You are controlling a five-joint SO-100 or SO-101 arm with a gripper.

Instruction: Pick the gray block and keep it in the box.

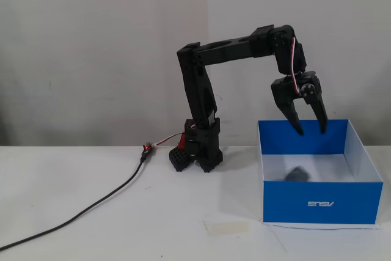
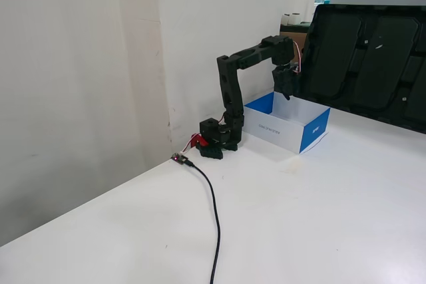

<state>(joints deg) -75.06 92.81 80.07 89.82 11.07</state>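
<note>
Basically done: block (image 1: 298, 173) is lying inside the box (image 1: 322, 202), hand (image 1: 311, 131) hanging spread and empty above it.

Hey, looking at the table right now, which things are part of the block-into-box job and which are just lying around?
Part of the job:
- gray block, blurred, inside the box
- blue box
- pincer, open above the box

Just lying about:
- black cable across the table
- strip of tape in front of the box
- black panel behind the table
</note>
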